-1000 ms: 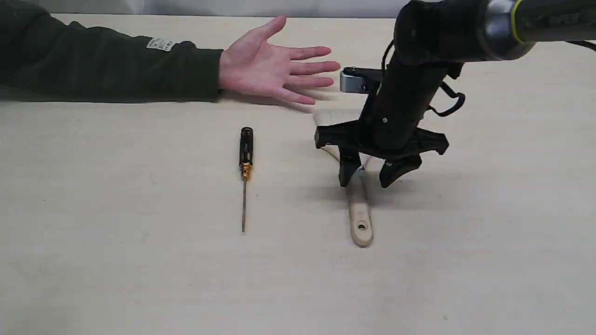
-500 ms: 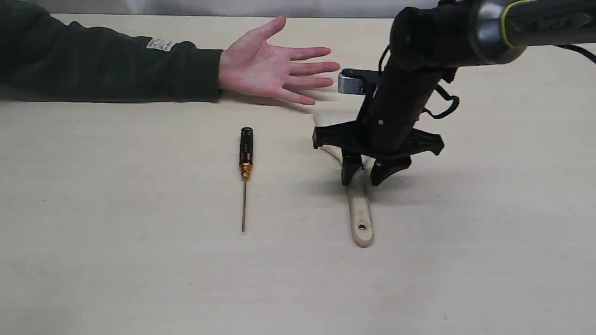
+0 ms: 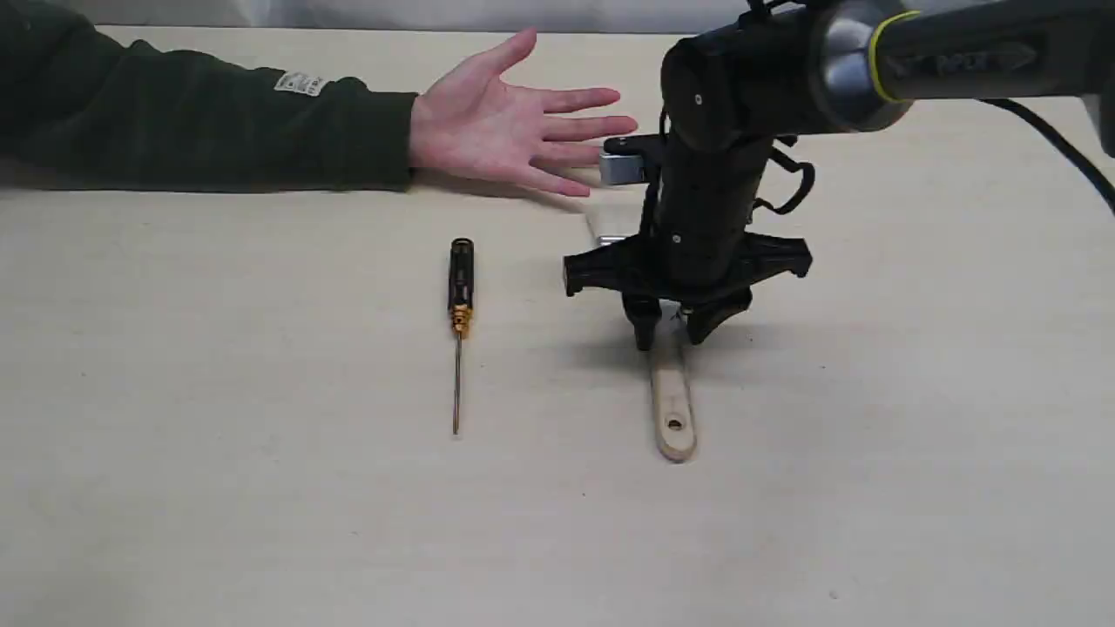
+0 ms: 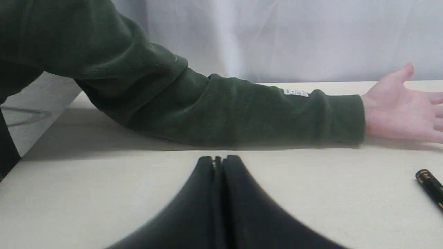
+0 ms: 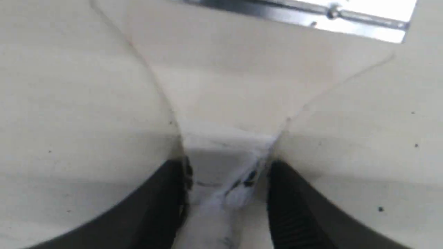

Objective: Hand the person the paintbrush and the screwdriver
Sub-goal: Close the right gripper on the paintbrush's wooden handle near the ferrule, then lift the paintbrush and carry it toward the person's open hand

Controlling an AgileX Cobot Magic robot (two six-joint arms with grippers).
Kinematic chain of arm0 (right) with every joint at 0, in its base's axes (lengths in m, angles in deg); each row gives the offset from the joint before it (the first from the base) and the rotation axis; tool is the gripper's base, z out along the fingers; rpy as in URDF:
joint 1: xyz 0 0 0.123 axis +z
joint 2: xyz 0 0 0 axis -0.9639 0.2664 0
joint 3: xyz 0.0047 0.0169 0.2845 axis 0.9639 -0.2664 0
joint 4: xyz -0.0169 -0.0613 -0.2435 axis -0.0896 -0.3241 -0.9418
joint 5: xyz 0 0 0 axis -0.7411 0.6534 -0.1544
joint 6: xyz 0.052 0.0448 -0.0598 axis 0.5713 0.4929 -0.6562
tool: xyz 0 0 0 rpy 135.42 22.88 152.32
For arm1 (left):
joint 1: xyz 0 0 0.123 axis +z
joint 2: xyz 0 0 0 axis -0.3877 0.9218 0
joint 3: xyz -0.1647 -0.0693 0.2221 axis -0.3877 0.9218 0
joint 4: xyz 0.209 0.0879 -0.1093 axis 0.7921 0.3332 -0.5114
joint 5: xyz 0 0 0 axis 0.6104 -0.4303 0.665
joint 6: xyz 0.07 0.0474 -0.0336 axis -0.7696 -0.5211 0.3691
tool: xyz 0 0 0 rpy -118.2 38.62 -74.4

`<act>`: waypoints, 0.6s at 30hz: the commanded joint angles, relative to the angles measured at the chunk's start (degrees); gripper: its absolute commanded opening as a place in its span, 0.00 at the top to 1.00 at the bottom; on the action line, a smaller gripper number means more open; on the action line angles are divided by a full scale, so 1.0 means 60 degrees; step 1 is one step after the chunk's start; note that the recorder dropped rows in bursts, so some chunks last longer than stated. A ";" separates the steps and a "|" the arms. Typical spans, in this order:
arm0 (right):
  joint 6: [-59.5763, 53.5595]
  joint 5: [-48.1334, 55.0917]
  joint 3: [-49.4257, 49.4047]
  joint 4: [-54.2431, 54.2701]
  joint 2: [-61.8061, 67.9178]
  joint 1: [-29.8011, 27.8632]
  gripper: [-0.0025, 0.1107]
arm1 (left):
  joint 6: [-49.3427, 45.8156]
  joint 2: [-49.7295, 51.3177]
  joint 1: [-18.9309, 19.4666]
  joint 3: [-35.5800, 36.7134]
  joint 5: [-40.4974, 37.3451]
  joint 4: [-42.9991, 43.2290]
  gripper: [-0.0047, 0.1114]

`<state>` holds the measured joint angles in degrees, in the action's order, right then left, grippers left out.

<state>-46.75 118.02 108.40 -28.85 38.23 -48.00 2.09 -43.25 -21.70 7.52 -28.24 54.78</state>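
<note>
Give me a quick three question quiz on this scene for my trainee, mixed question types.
1. True or false: the screwdriver lies on the table, apart from the person's palm.
2. Which part of the paintbrush does the right hand straddle? A bristles, B handle, C ferrule.
3. Fill in: the left hand has its jaws ____.
Key: 1 true; 2 B; 3 shut.
</note>
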 commanded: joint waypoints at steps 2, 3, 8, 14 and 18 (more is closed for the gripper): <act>-0.0163 0.0165 -0.0242 -0.0478 0.0576 -0.0068 0.72 | 0.0019 -0.0024 -0.0079 0.0019 0.0051 -0.0042 0.96; -0.0229 0.0165 -0.0242 -0.0478 0.0576 -0.0068 0.77 | 0.0019 -0.0024 -0.0079 0.0019 0.0051 -0.0042 0.96; -0.0621 0.0165 -0.0242 -0.0478 0.0576 -0.0068 0.94 | 0.0019 -0.0024 -0.0079 0.0019 0.0051 -0.0042 0.96; -0.0649 -0.0048 -0.0242 -0.0825 0.0576 -0.0068 0.94 | 0.0019 -0.0024 -0.0079 0.0019 0.0051 -0.0042 0.96; -0.0649 -0.0522 -0.0423 -0.0823 0.0313 -0.0068 0.94 | 0.0019 -0.0024 -0.0079 0.0019 0.0051 -0.0042 0.96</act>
<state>-50.22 116.90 107.96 -29.53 37.68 -48.00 2.09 -43.25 -21.70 7.52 -28.24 54.78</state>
